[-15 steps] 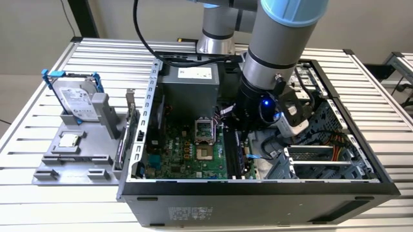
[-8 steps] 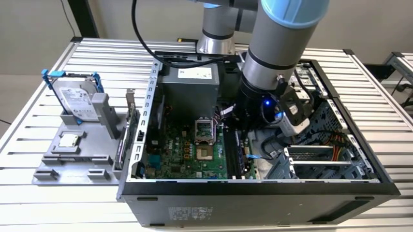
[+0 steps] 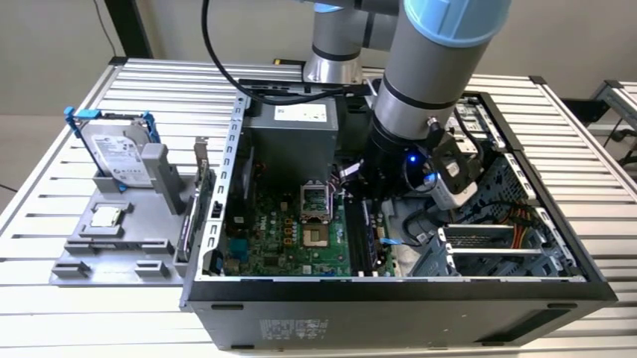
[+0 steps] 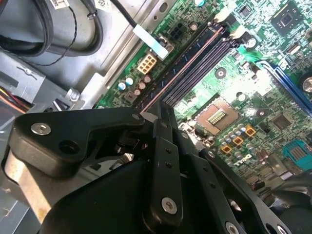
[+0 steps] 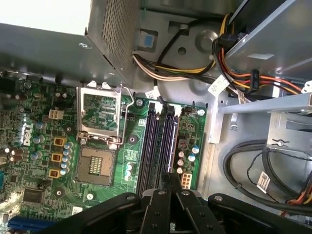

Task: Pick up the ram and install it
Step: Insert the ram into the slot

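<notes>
1. Fingers (image 5: 168, 183) look pinched narrow, right over the memory slots (image 5: 158, 144) on the green board (image 5: 44, 146) inside the computer case (image 3: 398, 287).
2. The ram (image 4: 158, 96) looks like the thin strip running from the fingertips along the slots, seemingly gripped.
3. Hard drive (image 3: 115, 153) stands in the grey rack (image 3: 110, 250) on the desk (image 3: 60, 298), well apart.

Cables (image 5: 253, 161) and drive cage (image 3: 497, 246) crowd the memory slots (image 5: 158, 146).

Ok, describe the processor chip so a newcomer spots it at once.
Find the grey holder on the table, at the exterior view's left of the open computer case. The processor chip lies flat on it, beside the upright hard drive. It is small, square and silver; the drive is bigger and blue-framed.
</notes>
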`<state>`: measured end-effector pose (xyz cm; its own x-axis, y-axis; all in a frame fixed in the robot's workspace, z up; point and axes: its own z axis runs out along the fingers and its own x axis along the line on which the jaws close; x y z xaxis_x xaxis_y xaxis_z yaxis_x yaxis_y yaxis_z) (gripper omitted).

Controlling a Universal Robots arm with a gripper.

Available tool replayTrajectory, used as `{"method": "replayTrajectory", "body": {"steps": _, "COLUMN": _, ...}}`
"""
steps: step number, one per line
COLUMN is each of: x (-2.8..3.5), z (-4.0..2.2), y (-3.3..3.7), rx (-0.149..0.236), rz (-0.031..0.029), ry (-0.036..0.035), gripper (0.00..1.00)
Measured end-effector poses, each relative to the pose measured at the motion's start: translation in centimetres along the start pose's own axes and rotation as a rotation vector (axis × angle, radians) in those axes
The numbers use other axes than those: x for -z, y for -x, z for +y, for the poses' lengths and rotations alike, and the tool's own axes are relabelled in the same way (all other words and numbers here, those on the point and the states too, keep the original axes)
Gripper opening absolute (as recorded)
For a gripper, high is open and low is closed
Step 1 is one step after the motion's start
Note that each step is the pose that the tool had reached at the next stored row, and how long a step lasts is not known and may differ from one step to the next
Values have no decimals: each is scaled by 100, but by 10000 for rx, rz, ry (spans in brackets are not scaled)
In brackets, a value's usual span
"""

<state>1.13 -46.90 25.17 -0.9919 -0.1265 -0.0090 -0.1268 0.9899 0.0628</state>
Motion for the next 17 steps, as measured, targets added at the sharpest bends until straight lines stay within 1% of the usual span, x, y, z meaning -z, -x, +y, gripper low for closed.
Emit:
{"method": "replayTrajectory", "body": {"steps": 1, "x": 0, "z": 0, "y": 0, "rx": 12, "rz": -2, "ry": 18, "gripper": 0}}
{"method": "replayTrajectory", "body": {"steps": 3, "x": -1, "z": 1, "y": 0, "rx": 48, "rz": 0, "ry": 27, "gripper": 0}}
{"method": "replayTrajectory", "body": {"steps": 17, "x": 2, "z": 0, "y": 0, "rx": 486, "rz": 29, "ry": 30, "gripper": 0}}
